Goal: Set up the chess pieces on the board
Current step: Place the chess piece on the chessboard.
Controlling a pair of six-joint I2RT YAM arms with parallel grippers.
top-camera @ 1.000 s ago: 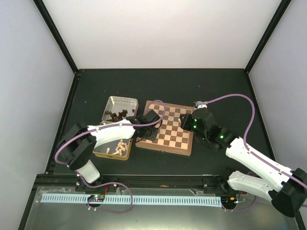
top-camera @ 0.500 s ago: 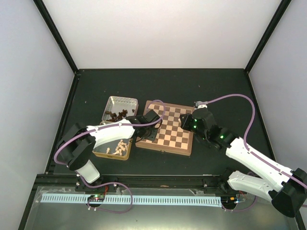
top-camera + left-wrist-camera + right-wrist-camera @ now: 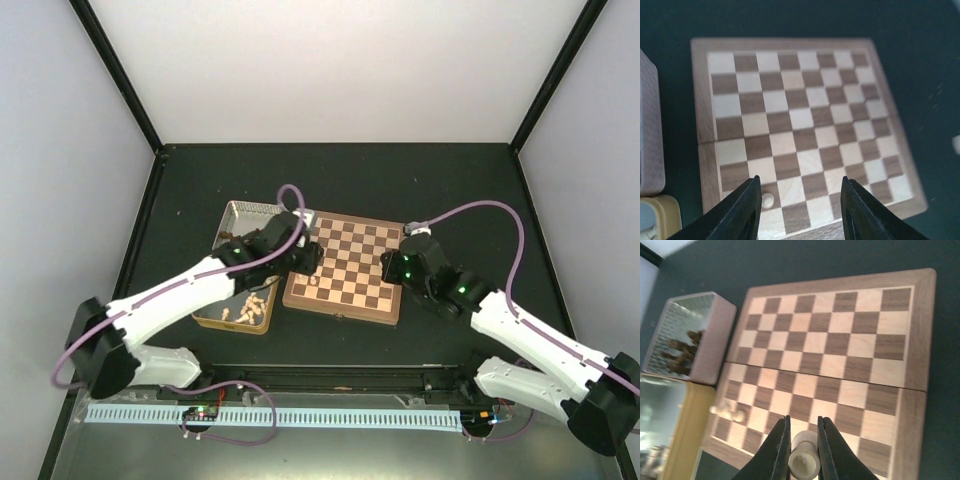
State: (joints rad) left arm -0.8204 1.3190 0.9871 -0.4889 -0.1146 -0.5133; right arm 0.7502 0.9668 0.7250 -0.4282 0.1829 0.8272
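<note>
On the dark table [image 3: 440,190], the board [image 3: 350,270] lies flat between the two arms, its squares almost wholly bare. Two tin trays lie just beside its left edge. The silver tray [image 3: 252,206] is the farther one and holds a cluster of dark pieces [image 3: 240,240]. The gold-sided tray [image 3: 232,322] is the nearer one and holds loose pale pieces [image 3: 250,303].

Left gripper [image 3: 800,182]: positioned over the left part of the board. Its jaws are spread apart with nothing between them. In the left wrist view a lone pale piece [image 3: 768,200] rests on a dark square close to the board's near left corner, just inside the left finger [image 3: 740,210]. Contact between the two cannot be confirmed. In the right wrist view this piece is blurred and its posture cannot be read.

Right gripper [image 3: 803,422]: positioned over the right near part of the board. Its jaws are pressed onto a pale chessman [image 3: 804,459], pinching it from both sides with its rounded top facing the camera. The chessman hangs over the near rows of the board. Whether its base touches a square cannot be told, as the fingers and the piece itself cover that spot.

No other chessman is seen on the board; the rest lie in the two trays
</note>
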